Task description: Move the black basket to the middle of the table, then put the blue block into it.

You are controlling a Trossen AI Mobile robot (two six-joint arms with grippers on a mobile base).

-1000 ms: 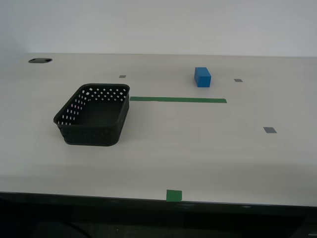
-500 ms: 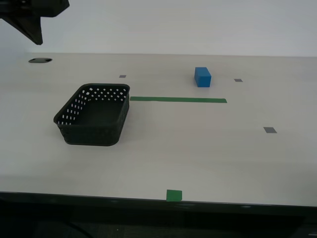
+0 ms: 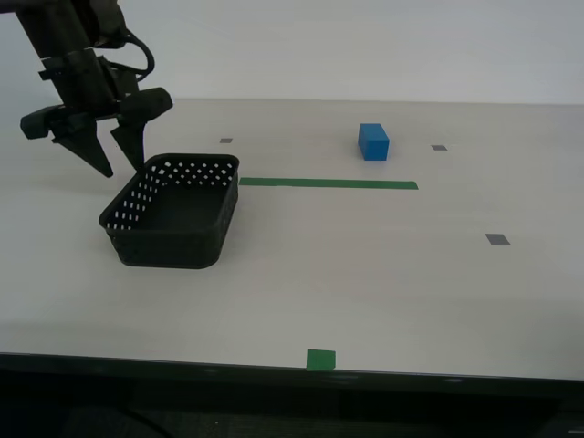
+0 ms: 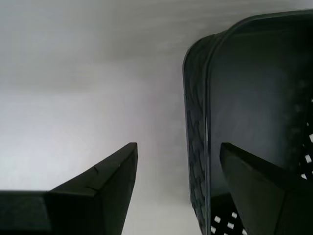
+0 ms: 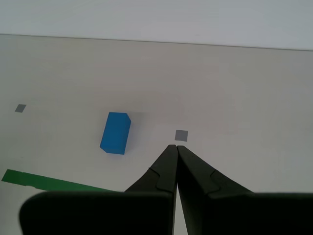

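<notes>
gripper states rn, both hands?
First hand: closed, empty.
Second hand: open, straddling the basket wall, not gripping.

My second gripper [image 3: 117, 164] hangs from its arm [image 3: 71, 50] at the exterior view's upper left, pointing downward with a slight tilt. Its two dark, tapered fingers [image 3: 91, 151] are spread wide apart, tips lowest, and a black cable loops beside the wrist. In the second wrist view the same gripper [image 4: 178, 152] shows its jaws parted, each finger narrowing to a blunt point. My first gripper [image 5: 175, 147] does not appear in the exterior view; in the first wrist view its two fingers [image 5: 193, 169] are pressed together along their length, meeting at the tips with nothing between them, held above the surface.
</notes>
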